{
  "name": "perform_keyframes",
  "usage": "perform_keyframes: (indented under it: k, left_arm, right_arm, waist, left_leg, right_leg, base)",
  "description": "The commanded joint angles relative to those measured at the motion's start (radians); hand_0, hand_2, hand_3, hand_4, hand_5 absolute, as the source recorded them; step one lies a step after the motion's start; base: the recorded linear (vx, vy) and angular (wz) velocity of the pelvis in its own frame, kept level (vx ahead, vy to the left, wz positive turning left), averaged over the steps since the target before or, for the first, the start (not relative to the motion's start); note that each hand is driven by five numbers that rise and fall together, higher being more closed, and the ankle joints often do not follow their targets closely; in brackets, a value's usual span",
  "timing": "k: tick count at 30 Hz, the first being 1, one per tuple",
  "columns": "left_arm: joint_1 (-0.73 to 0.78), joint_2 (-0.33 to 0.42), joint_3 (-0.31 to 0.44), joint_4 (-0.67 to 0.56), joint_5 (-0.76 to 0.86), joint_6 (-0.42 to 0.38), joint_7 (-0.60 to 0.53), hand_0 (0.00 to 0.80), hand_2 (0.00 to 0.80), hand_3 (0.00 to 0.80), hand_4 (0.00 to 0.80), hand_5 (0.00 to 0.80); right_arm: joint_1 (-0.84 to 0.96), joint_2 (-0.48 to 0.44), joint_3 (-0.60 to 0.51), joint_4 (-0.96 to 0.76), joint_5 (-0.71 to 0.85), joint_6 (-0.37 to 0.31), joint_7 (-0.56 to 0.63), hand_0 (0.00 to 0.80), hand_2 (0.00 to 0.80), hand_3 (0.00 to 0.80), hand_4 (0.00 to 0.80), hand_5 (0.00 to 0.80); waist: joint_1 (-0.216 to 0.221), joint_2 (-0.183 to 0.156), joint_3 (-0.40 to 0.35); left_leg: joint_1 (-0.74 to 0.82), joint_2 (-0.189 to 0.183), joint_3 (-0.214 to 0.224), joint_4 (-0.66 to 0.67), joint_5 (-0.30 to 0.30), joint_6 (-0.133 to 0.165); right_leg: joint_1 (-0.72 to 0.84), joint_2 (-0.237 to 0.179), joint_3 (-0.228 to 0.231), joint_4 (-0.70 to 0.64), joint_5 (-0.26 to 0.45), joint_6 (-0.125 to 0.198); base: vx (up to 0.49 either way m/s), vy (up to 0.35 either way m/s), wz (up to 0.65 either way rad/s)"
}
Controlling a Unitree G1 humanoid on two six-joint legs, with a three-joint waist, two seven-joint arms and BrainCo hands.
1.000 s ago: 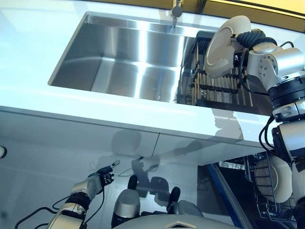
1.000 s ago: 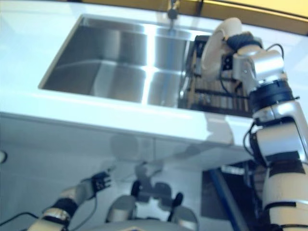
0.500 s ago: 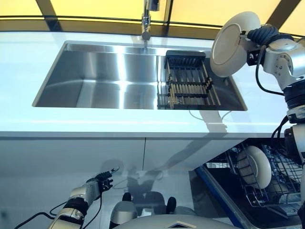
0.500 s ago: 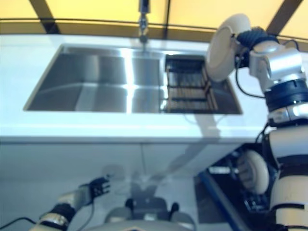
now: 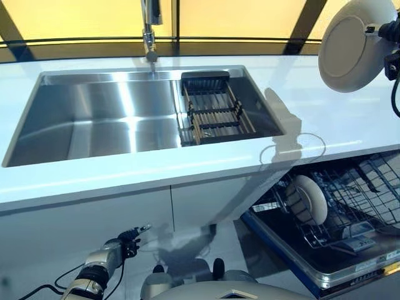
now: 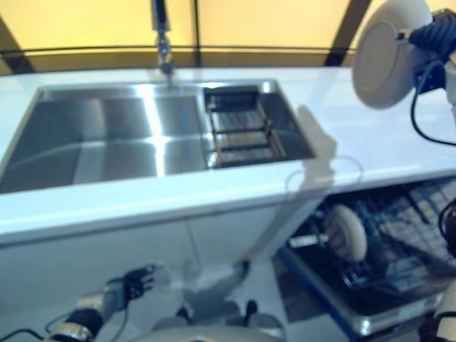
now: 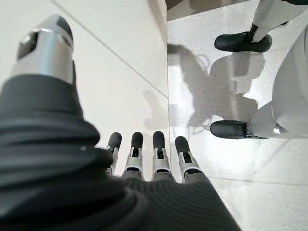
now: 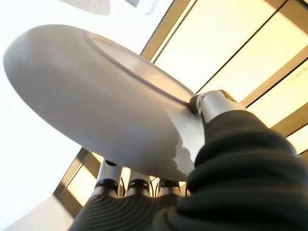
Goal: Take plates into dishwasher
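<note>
My right hand (image 5: 391,37) is shut on a white plate (image 5: 353,45), held upright high above the white counter at the far right. The right wrist view shows the plate (image 8: 96,106) pinched between thumb and fingers (image 8: 108,179). Below the counter the dishwasher's lower rack (image 5: 369,206) is pulled out, with another white plate (image 5: 307,199) standing on edge in it. My left hand (image 5: 122,242) hangs low in front of the cabinet, fingers straight (image 7: 144,151), holding nothing.
A steel sink (image 5: 94,115) is set in the counter (image 5: 325,119), with a dark dish rack (image 5: 212,112) in its right part and a tap (image 5: 149,31) behind. The open dishwasher door (image 5: 287,262) juts out at lower right.
The camera has swung right, bringing more of the dishwasher rack into sight. My right hand with the plate has moved away from the sink's dish rack to the right, over the counter.
</note>
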Motion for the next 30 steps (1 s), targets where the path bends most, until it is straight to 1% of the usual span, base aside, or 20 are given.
perform_keyframes:
  k: [1, 2, 3, 4, 5, 6, 8, 10, 11, 13, 14, 15, 16, 18, 19, 22, 25, 30]
  left_arm:
    - [-0.009, 0.002, 0.029, 0.067, 0.013, -0.069, -0.011, 0.0, 0.0, 0.0, 0.0, 0.0]
    - [0.001, -0.02, 0.017, 0.093, 0.014, -0.115, 0.005, 0.0, 0.0, 0.0, 0.0, 0.0]
    - [0.013, -0.042, 0.02, 0.091, 0.022, -0.135, 0.025, 0.0, 0.0, 0.0, 0.0, 0.0]
    - [0.02, -0.049, 0.021, 0.078, 0.056, -0.155, 0.095, 0.0, 0.0, 0.0, 0.0, 0.0]
    - [0.019, -0.056, 0.028, 0.111, 0.066, -0.187, 0.092, 0.0, 0.0, 0.0, 0.0, 0.0]
    - [0.016, -0.06, 0.028, 0.13, 0.067, -0.208, 0.1, 0.0, 0.0, 0.0, 0.0, 0.0]
    - [0.019, -0.057, 0.039, 0.092, 0.074, -0.181, 0.118, 0.0, 0.0, 0.0, 0.0, 0.0]
    - [0.025, -0.034, 0.05, 0.053, 0.068, -0.145, 0.115, 0.0, 0.0, 0.0, 0.0, 0.0]
    - [0.03, -0.024, 0.059, 0.04, 0.07, -0.132, 0.108, 0.0, 0.0, 0.0, 0.0, 0.0]
    - [0.042, -0.006, 0.078, 0.024, 0.065, -0.117, 0.092, 0.0, 0.0, 0.0, 0.0, 0.0]
    - [0.046, 0.001, 0.085, 0.019, 0.038, -0.126, 0.047, 0.0, 0.0, 0.0, 0.0, 0.0]
    - [0.047, 0.004, 0.086, 0.019, 0.037, -0.126, 0.043, 0.0, 0.0, 0.0, 0.0, 0.0]
    - [0.044, -0.009, 0.097, 0.067, 0.047, -0.168, 0.035, 0.0, 0.0, 0.0, 0.0, 0.0]
    - [0.039, -0.029, 0.089, 0.079, 0.044, -0.188, 0.054, 0.0, 0.0, 0.0, 0.0, 0.0]
    - [0.038, -0.033, 0.087, 0.063, 0.045, -0.178, 0.061, 0.0, 0.0, 0.0, 0.0, 0.0]
    - [0.04, -0.024, 0.094, 0.024, 0.047, -0.149, 0.059, 0.0, 0.0, 0.0, 0.0, 0.0]
    - [0.047, -0.009, 0.115, 0.005, 0.056, -0.132, 0.038, 0.0, 0.0, 0.0, 0.0, 0.0]
    - [0.057, 0.023, 0.149, -0.003, 0.074, -0.116, -0.005, 0.0, 0.0, 0.0, 0.0, 0.0]
  right_arm:
    - [0.04, -0.118, -0.03, -0.078, -0.075, -0.082, 0.035, 0.8, 0.8, 0.8, 0.8, 0.8]
    - [0.119, -0.121, -0.087, -0.106, -0.074, -0.088, 0.029, 0.8, 0.8, 0.8, 0.8, 0.8]
    - [0.185, -0.126, -0.132, -0.136, -0.083, -0.088, 0.027, 0.8, 0.8, 0.8, 0.8, 0.8]
    - [0.246, -0.132, -0.182, -0.164, -0.09, -0.081, 0.03, 0.8, 0.8, 0.8, 0.8, 0.8]
    - [0.313, -0.129, -0.236, -0.189, -0.103, -0.085, 0.033, 0.8, 0.8, 0.8, 0.8, 0.8]
    - [0.38, -0.125, -0.281, -0.198, -0.107, -0.104, 0.03, 0.8, 0.8, 0.8, 0.8, 0.8]
    - [0.469, -0.13, -0.355, -0.231, -0.116, -0.1, 0.046, 0.8, 0.8, 0.8, 0.8, 0.8]
    - [0.54, -0.135, -0.416, -0.258, -0.129, -0.091, 0.072, 0.8, 0.8, 0.8, 0.8, 0.8]
    - [0.573, -0.134, -0.441, -0.26, -0.14, -0.099, 0.087, 0.8, 0.8, 0.8, 0.8, 0.8]
    - [0.637, -0.123, -0.481, -0.264, -0.151, -0.121, 0.113, 0.8, 0.8, 0.8, 0.8, 0.8]
    - [0.672, -0.114, -0.502, -0.275, -0.158, -0.124, 0.123, 0.8, 0.8, 0.8, 0.8, 0.8]
    - [0.685, -0.111, -0.511, -0.279, -0.162, -0.123, 0.129, 0.8, 0.8, 0.8, 0.8, 0.8]
    - [0.744, -0.079, -0.544, -0.295, -0.18, -0.146, 0.132, 0.8, 0.8, 0.8, 0.8, 0.8]
    - [0.797, -0.035, -0.549, -0.301, -0.208, -0.173, 0.117, 0.8, 0.8, 0.8, 0.8, 0.8]
    - [0.818, -0.023, -0.559, -0.31, -0.228, -0.167, 0.127, 0.8, 0.8, 0.8, 0.8, 0.8]
    - [0.853, -0.027, -0.584, -0.323, -0.261, -0.156, 0.184, 0.8, 0.8, 0.8, 0.8, 0.8]
    - [0.912, -0.009, -0.612, -0.332, -0.307, -0.179, 0.217, 0.8, 0.8, 0.8, 0.8, 0.8]
    - [0.977, 0.025, -0.627, -0.357, -0.345, -0.185, 0.249, 0.8, 0.8, 0.8, 0.8, 0.8]
  waist:
    - [-0.007, 0.005, -0.035]
    - [-0.012, -0.001, -0.036]
    - [-0.019, -0.003, -0.035]
    - [-0.022, -0.006, -0.032]
    - [-0.028, -0.008, -0.031]
    - [-0.035, -0.013, -0.029]
    - [-0.041, -0.013, -0.024]
    - [-0.049, -0.006, -0.018]
    - [-0.051, -0.002, -0.017]
    - [-0.057, 0.008, -0.017]
    - [-0.06, 0.012, -0.017]
    - [-0.061, 0.013, -0.017]
    - [-0.07, 0.012, -0.018]
    - [-0.077, 0.011, -0.016]
    - [-0.079, 0.012, -0.012]
    - [-0.083, 0.018, -0.006]
    - [-0.087, 0.025, 0.001]
    - [-0.089, 0.032, 0.01]
  left_leg:
    - [0.008, -0.056, -0.016, 0.027, -0.085, 0.065]
    - [0.005, -0.055, -0.017, 0.028, -0.087, 0.063]
    - [0.004, -0.055, -0.017, 0.03, -0.089, 0.064]
    - [0.004, -0.056, -0.017, 0.031, -0.091, 0.065]
    - [0.003, -0.057, -0.017, 0.033, -0.093, 0.067]
    - [0.0, -0.056, -0.015, 0.037, -0.095, 0.068]
    - [-0.002, -0.056, -0.014, 0.041, -0.099, 0.07]
    - [0.0, -0.056, -0.014, 0.042, -0.1, 0.073]
    - [0.002, -0.056, -0.013, 0.041, -0.1, 0.073]
    - [0.006, -0.056, -0.01, 0.04, -0.099, 0.075]
    - [0.008, -0.056, -0.007, 0.039, -0.099, 0.076]
    - [0.008, -0.057, -0.006, 0.039, -0.099, 0.077]
    - [0.009, -0.057, -0.001, 0.04, -0.103, 0.08]
    - [0.009, -0.054, 0.005, 0.041, -0.104, 0.08]
    - [0.01, -0.055, 0.007, 0.042, -0.104, 0.08]
    - [0.012, -0.055, 0.007, 0.039, -0.102, 0.08]
    - [0.012, -0.055, 0.007, 0.039, -0.102, 0.082]
    - [0.008, -0.057, 0.011, 0.041, -0.1, 0.085]
  right_leg:
    - [0.005, -0.005, -0.008, 0.03, -0.015, 0.056]
    - [0.003, -0.002, -0.005, 0.031, -0.015, 0.055]
    - [0.0, 0.001, 0.0, 0.031, -0.016, 0.055]
    - [-0.001, 0.002, 0.002, 0.032, -0.017, 0.054]
    - [-0.002, 0.003, 0.004, 0.034, -0.018, 0.053]
    - [-0.005, 0.005, 0.007, 0.035, -0.018, 0.052]
    - [-0.01, 0.007, 0.014, 0.037, -0.019, 0.052]
    - [-0.016, 0.008, 0.016, 0.042, -0.017, 0.052]
    - [-0.017, 0.008, 0.018, 0.044, -0.017, 0.053]
    - [-0.018, 0.01, 0.022, 0.045, -0.018, 0.052]
    - [-0.017, 0.01, 0.024, 0.046, -0.02, 0.051]
    - [-0.017, 0.01, 0.025, 0.046, -0.02, 0.051]
    - [-0.02, 0.011, 0.025, 0.05, -0.023, 0.051]
    - [-0.021, 0.013, 0.031, 0.051, -0.023, 0.049]
    - [-0.02, 0.013, 0.031, 0.053, -0.025, 0.049]
    - [-0.022, 0.012, 0.03, 0.055, -0.025, 0.047]
    - [-0.023, 0.011, 0.028, 0.057, -0.025, 0.049]
    - [-0.031, 0.01, 0.029, 0.061, -0.022, 0.05]
  base:
    - [0.037, -0.105, -0.19]
    - [0.02, -0.135, -0.19]
    - [0.016, -0.114, -0.13]
    - [0.015, -0.109, -0.07]
    - [0.002, -0.115, -0.05]
    - [-0.011, -0.11, -0.04]
    - [-0.015, -0.064, -0.02]
    - [0.0, -0.031, -0.07]
    - [0.01, -0.022, -0.14]
    - [0.03, -0.011, -0.15]
    - [0.04, -0.008, -0.11]
    - [0.035, -0.04, -0.06]
    - [0.024, -0.054, -0.04]
    - [0.025, -0.055, -0.04]
    - [0.028, -0.039, -0.07]
    - [0.008, -0.01, -0.02]
    - [0.0, 0.0, 0.0]
    - [0.002, -0.006, 0.0]
